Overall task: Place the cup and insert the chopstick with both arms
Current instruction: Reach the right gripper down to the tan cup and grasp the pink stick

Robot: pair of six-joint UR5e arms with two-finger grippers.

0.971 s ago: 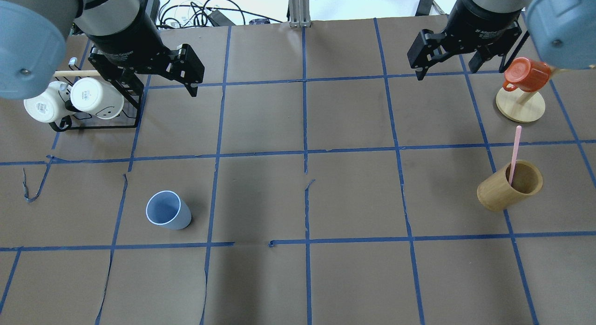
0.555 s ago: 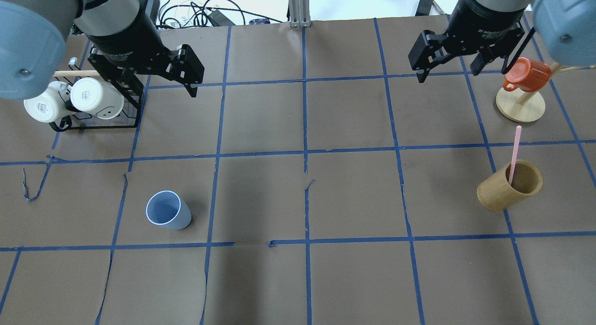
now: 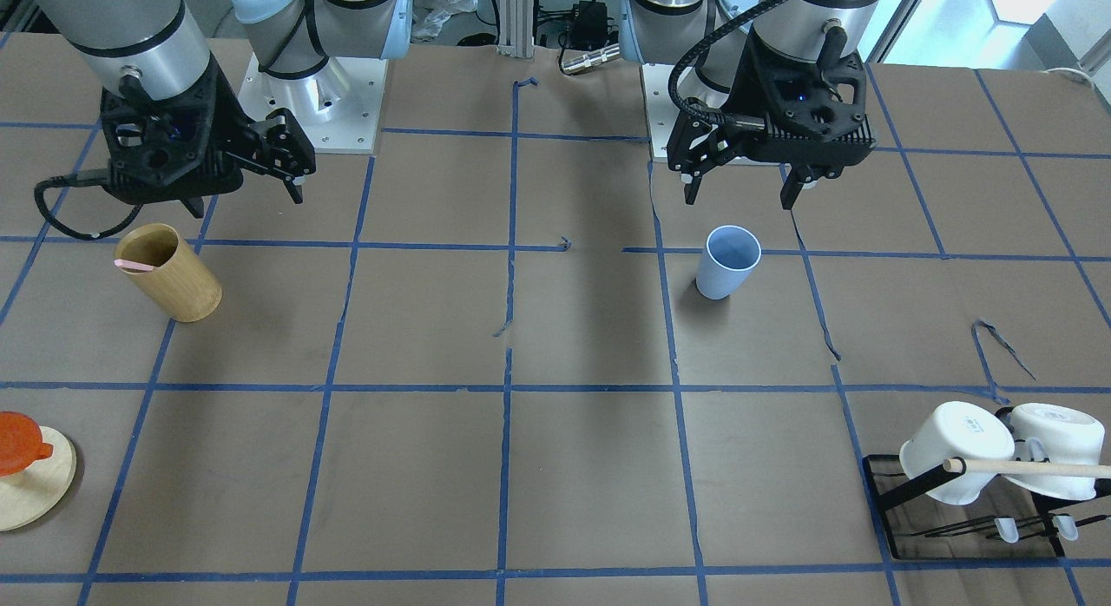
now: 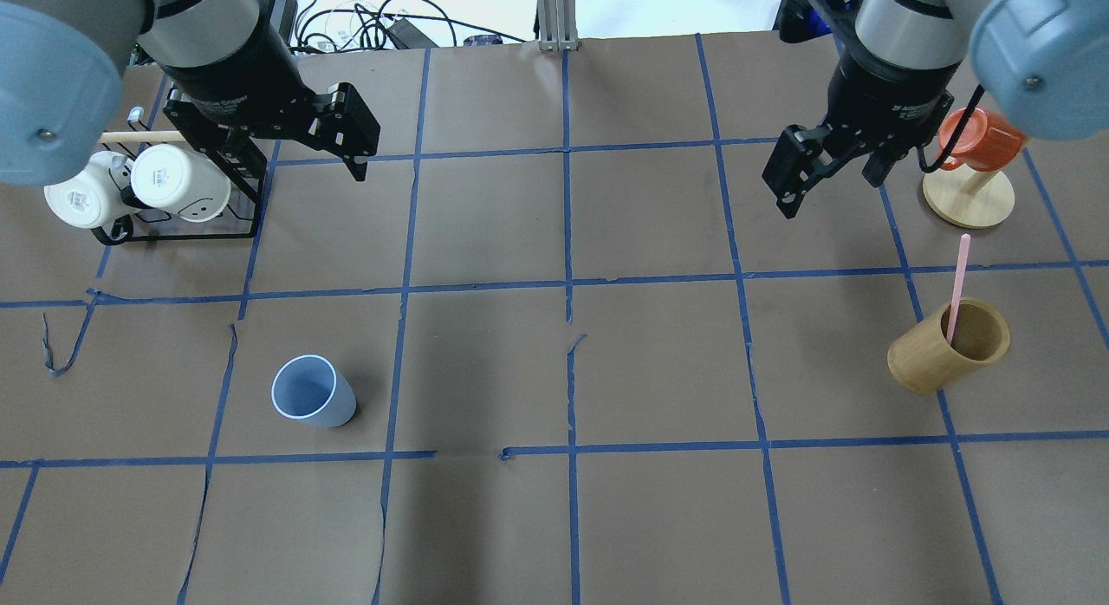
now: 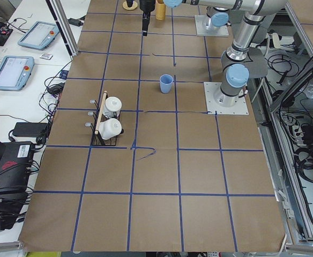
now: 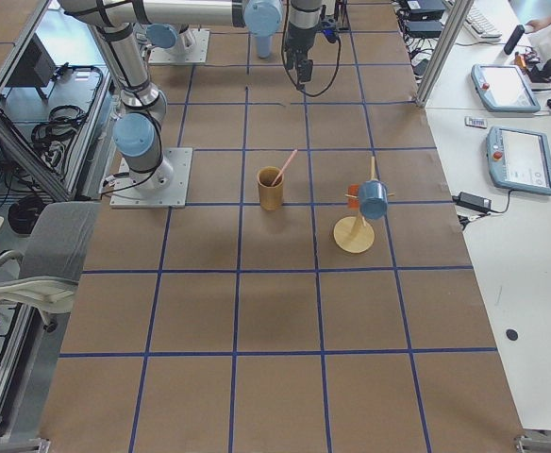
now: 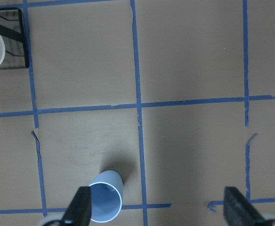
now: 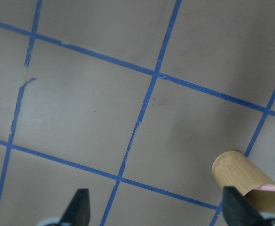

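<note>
The pale blue cup (image 4: 312, 393) stands upright on the table's left half; it also shows in the front view (image 3: 727, 260) and at the bottom of the left wrist view (image 7: 105, 202). One pale pink chopstick (image 4: 957, 280) leans in a tan bamboo cylinder (image 4: 940, 349) on the right, also seen in the right wrist view (image 8: 271, 188). My left gripper (image 3: 739, 194) is open and empty, high above and behind the cup. My right gripper (image 4: 827, 176) is open and empty, farther out on the table than the cylinder and to its left in the overhead view.
A black wire rack (image 4: 186, 228) with two white mugs and a wooden dowel (image 3: 1024, 469) stands at the far left. An orange mug (image 4: 979, 141) hangs on a round wooden stand (image 4: 968, 198) at the far right, close to my right wrist.
My right gripper has moved nearer along the table toward the bamboo cylinder and turned a little. The left arm, cup and chopstick have not moved.
</note>
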